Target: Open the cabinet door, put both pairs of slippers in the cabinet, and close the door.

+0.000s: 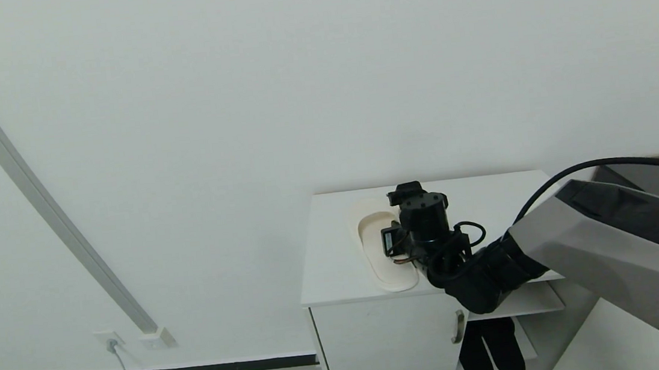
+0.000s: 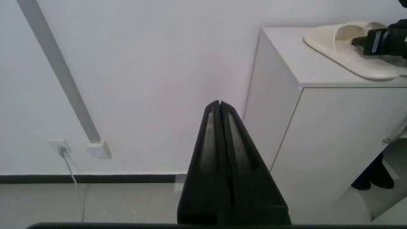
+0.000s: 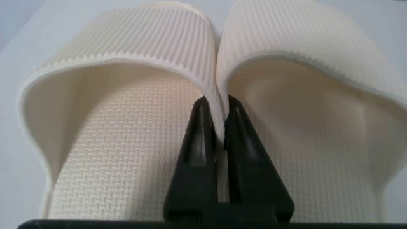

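R claw (image 3: 220, 121) clamps cream slippers (image 3: 133, 70) | atop cabinet (image 1: 337, 263) | blk pair (image 1: 491, 354) inside

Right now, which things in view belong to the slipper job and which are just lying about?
Job: white cabinet; pair of cream ribbed foam slippers on its top, pinched by the right gripper; pair of black slippers inside it.
Lying about: white wall socket with its cable; grey slanted wall conduit.

Right arm (image 1: 495, 272) extended forward, jaws seemingly pinched on the slippers (image 3: 127, 127) (left jaws pressed together).
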You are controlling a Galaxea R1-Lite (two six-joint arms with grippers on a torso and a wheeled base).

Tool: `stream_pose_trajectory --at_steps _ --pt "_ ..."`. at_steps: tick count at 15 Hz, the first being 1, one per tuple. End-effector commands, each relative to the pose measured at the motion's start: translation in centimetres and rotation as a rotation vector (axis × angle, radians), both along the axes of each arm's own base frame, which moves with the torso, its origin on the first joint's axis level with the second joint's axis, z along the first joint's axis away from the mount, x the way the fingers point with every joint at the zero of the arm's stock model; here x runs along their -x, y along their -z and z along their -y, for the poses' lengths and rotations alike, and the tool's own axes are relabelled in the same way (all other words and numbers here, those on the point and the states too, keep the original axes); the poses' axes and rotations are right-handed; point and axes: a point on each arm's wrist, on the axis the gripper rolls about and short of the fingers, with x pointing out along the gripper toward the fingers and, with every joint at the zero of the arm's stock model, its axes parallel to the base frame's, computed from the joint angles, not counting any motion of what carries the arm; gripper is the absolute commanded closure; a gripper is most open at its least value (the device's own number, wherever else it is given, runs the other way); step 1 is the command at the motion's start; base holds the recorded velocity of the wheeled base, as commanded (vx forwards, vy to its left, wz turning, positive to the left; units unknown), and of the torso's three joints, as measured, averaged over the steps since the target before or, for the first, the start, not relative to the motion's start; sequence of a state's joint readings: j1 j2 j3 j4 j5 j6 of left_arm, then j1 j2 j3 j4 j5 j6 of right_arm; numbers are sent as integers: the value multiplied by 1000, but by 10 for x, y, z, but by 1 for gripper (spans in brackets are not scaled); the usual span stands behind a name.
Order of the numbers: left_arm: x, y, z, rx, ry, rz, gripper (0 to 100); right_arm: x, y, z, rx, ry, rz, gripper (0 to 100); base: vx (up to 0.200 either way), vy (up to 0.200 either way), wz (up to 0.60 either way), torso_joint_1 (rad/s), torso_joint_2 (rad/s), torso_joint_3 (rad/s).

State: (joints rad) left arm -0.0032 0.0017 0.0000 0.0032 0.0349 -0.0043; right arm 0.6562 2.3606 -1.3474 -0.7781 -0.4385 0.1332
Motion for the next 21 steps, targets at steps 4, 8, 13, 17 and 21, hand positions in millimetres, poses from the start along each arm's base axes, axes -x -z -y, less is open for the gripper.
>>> stream_pose_trajectory --at_steps 4,8,13,17,21 --pt "0 0 0 0 -1 0 100 5 -11 2 -7 -3 12 100 0 0 0 0 0 0" --pt "0 0 0 0 -1 0 100 16 -24 5 -3 -16 21 100 0 0 0 0 0 0" --pt "0 0 0 0 -1 0 100 51 -50 12 -9 -56 26 100 0 0 0 0 0 0" --pt "0 0 0 0 -1 0 100 87 -70 28 -14 -118 20 100 0 0 0 0 0 0" --pt "0 0 0 0 -1 0 100 119 -81 46 -19 -192 8 100 0 0 0 0 0 0"
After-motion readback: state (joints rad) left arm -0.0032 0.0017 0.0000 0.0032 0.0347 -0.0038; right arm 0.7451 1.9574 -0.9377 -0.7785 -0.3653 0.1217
